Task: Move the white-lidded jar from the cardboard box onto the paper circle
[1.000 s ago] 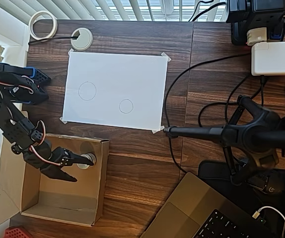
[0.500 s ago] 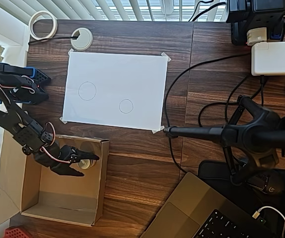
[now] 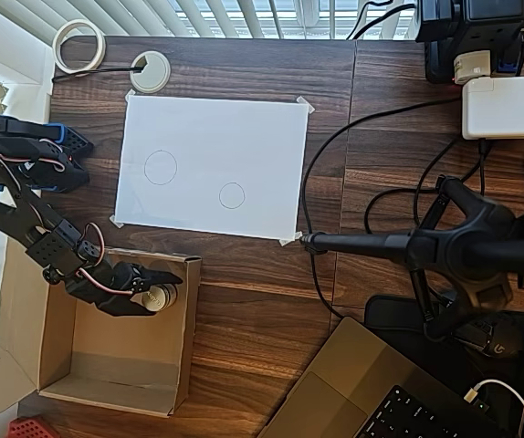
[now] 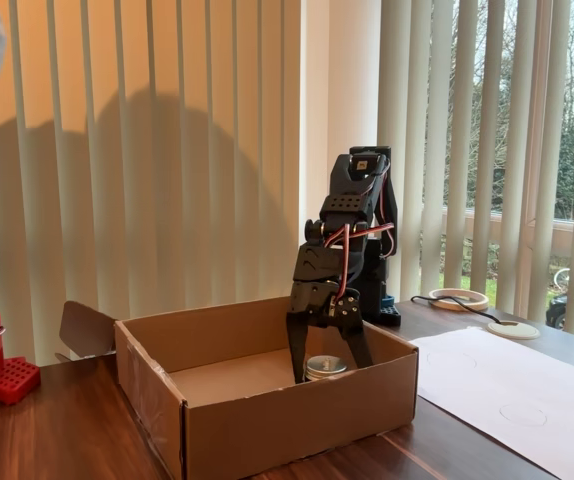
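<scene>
Nearest in the fixed view: a brown cardboard box (image 4: 267, 400) on a dark wood surface (image 3: 244, 301), top open, flaps folded outward. Inside, close against the right wall in the overhead view, a white-lidded jar (image 3: 160, 297), low and round, silvery at the sides, upright on the box floor. Likely rigid and light, with smooth metal flanks apt to slip under a loose pinch; best taken across the sides below the lid rim, one finger on each flank, since the flat lid offers no purchase. Straddling it from above, a black gripper (image 4: 329, 350), fingers (image 3: 165, 277) spread apart and lowered to either side of the jar, not visibly pressing on it; contact too fine to judge from either view. Arm bent steeply at the elbow in the fixed view, forearm dropping almost straight down into the box, red and white servo wires looping along the wrist; in the overhead view, reaching in from the left edge across the box's far-left corner. Closing on the jar apparently the step in hand, with the lift not yet begun and the box wall to clear on the way out. Farther off, a taped white paper sheet (image 3: 212, 137) with two pencilled outlines, the smaller paper circle (image 3: 232, 195) to the right of the larger circle (image 3: 161, 167), both bare. At the far edge, a white tape ring (image 3: 79, 46) before vertical blinds (image 3: 244, 14).
</scene>
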`<state>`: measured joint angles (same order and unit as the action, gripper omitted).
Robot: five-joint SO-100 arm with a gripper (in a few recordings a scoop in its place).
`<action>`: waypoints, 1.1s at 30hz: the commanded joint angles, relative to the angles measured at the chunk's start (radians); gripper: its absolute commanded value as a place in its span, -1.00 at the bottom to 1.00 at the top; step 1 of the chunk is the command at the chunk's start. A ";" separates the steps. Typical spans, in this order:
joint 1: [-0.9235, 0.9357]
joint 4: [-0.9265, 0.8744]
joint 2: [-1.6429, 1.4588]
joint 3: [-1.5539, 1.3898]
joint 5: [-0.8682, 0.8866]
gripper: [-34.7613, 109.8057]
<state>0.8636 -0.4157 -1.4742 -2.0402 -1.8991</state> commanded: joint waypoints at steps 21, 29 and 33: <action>0.008 -0.023 -0.046 0.080 -0.018 -0.21; 0.003 -0.021 -0.067 0.077 -0.015 -0.37; -0.011 -0.021 -0.143 0.074 0.002 -0.43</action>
<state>0.8606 -0.4341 -1.4742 -2.0264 -1.8991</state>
